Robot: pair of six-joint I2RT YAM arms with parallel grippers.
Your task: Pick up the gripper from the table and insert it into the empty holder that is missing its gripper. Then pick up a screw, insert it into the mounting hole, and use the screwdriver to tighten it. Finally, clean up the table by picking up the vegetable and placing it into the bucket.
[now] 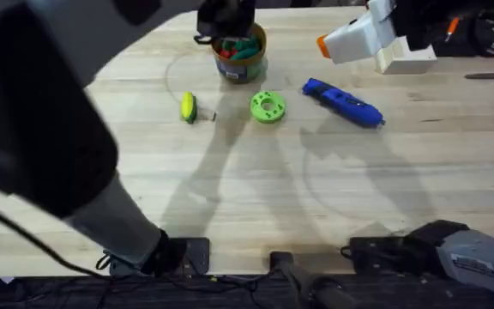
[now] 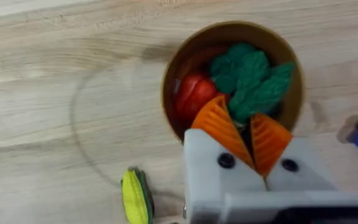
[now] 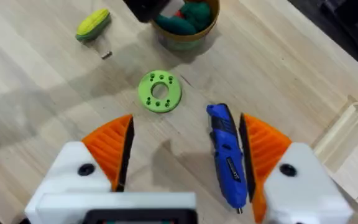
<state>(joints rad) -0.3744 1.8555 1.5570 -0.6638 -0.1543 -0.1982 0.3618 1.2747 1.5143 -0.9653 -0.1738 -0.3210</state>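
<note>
From where I stand, the clean-up looks like the step in hand. Furthest left on the table [image 1: 333, 215] lies a small yellow and green vegetable [image 1: 188, 107], a corn cob by the look of it, with a tiny screw [image 3: 106, 54] just beside it. Neither is being touched.

Next along is the bucket [image 1: 240, 53], standing upright near the far edge, already holding a red vegetable [image 2: 194, 96] and a leafy green one [image 2: 250, 78]. The left gripper [image 2: 248, 134] hangs right over its rim, its orange pads [image 2: 219, 127] closed on the leafy green vegetable. So it is closed and holding it, as far as I can judge.

Just right of the bucket sits a flat green disc [image 1: 267, 106], then the blue screwdriver [image 1: 343, 102], lying on its side and pointing away to the right.

The right gripper [image 3: 185, 146] hovers above that stretch with its pads spread wide, released and holding nothing; the screwdriver lies on the table below, between the pads, nearer the right-hand one. The mount is not clearly in view; I cannot tell whether the screw there is in.

If the corn is what remains, the next move calls for the left gripper to open, shift over to it, and come down astride it.
</note>
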